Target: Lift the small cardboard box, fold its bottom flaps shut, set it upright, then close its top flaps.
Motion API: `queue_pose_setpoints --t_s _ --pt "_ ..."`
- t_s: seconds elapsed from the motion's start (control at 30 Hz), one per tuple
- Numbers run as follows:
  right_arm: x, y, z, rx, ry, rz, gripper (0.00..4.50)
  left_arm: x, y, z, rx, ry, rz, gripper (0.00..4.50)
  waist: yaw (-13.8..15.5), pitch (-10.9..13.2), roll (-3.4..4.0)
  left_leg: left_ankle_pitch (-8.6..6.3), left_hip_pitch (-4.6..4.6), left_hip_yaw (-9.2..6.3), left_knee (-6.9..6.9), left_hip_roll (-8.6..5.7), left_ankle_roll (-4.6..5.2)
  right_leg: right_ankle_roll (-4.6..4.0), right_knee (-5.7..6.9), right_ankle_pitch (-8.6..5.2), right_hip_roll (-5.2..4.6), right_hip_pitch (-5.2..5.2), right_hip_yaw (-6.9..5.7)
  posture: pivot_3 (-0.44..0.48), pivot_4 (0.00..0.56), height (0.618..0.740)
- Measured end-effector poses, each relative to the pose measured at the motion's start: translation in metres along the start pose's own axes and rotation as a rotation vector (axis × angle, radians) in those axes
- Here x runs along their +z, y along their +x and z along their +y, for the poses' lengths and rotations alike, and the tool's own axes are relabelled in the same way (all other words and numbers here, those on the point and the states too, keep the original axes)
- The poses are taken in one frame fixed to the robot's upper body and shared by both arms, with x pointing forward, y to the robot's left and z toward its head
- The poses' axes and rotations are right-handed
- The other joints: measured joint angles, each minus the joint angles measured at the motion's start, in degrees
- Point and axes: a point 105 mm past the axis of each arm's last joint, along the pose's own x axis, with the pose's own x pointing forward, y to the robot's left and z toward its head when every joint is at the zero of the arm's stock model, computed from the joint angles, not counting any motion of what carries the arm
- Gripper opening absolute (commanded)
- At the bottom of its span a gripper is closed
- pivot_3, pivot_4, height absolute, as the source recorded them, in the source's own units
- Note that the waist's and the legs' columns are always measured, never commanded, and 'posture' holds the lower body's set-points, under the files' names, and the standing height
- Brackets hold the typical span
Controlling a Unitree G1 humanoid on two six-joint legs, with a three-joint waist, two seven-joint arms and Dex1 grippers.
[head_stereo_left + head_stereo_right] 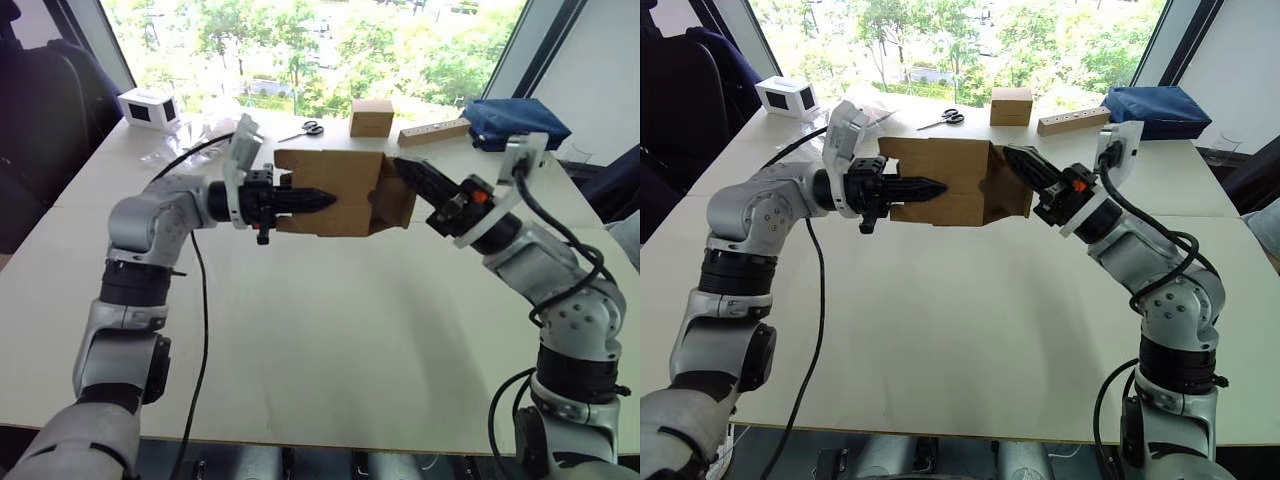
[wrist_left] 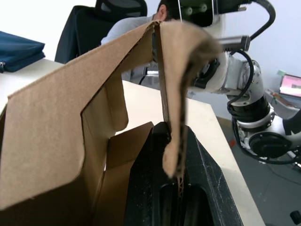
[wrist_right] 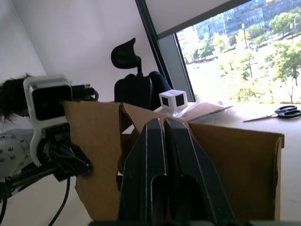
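The small cardboard box (image 1: 330, 190), plain brown, hangs on its side above the white table (image 1: 330, 330) between both arms. My left gripper (image 1: 322, 200) reaches in from the left, shut on the box's front wall; in the left wrist view that cardboard wall (image 2: 171, 141) sits pinched between the black fingers (image 2: 146, 188). My right gripper (image 1: 402, 167) comes from the right with its fingers shut, their tips against the loose flaps (image 1: 392, 205) at the box's right end. Through the right wrist view, the box (image 3: 235, 174) lies just behind the shut fingers (image 3: 150, 160).
At the table's far edge stand a cube-like tan box (image 1: 371, 117), scissors (image 1: 305, 130), a wooden block (image 1: 433, 132), a blue bag (image 1: 510, 122), and a white box with dark windows (image 1: 150, 108) beside clear plastic wrap (image 1: 200, 135). A person (image 2: 169, 7) sits beyond the table.
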Motion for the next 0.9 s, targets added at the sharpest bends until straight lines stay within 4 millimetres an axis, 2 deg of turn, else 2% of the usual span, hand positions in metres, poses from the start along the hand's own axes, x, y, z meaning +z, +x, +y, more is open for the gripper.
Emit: queue_pose_setpoints --t_s 0.2,0.43,0.7,0.8,0.9 --pt "-0.014 0.002 0.009 0.052 0.012 0.05 0.08 -0.001 -0.001 -0.001 -0.018 -0.005 0.005 0.0 -0.1 0.0 0.0 0.0 0.0 0.0 0.0 0.01 0.0 0.0 0.0 0.0 0.0 0.0 0.0 0.0 0.15 0.74" --pt "-0.014 0.011 0.018 0.099 0.007 0.056 0.08 -0.008 0.004 -0.011 -0.1 -0.025 0.055 0.0 -0.1 0.0 0.0 0.0 0.0 -0.01 0.0 0.01 0.0 0.0 0.0 0.0 0.0 0.0 0.0 0.0 0.15 0.74" --pt "-0.013 0.015 0.023 0.122 0.0 0.058 0.08 -0.007 0.006 -0.009 -0.105 -0.018 0.044 0.0 0.0 0.0 0.0 0.0 -0.01 -0.01 0.0 0.01 0.0 0.0 -0.01 0.0 0.0 -0.01 0.0 0.0 0.15 0.74" --pt "-0.013 0.012 0.021 0.109 -0.01 0.075 0.08 -0.007 0.008 -0.004 -0.084 -0.013 0.036 0.0 0.1 0.0 0.0 0.0 -0.02 -0.01 0.0 0.01 0.0 0.0 -0.03 0.0 -0.01 -0.01 0.0 0.0 0.15 0.74" --pt "-0.017 0.001 0.018 0.085 -0.025 0.112 0.08 -0.005 0.007 0.001 -0.059 -0.009 0.032 0.0 0.2 0.0 0.0 -0.01 -0.05 -0.02 0.0 0.01 0.01 0.0 -0.07 0.0 -0.01 -0.01 -0.01 0.0 0.15 0.74"
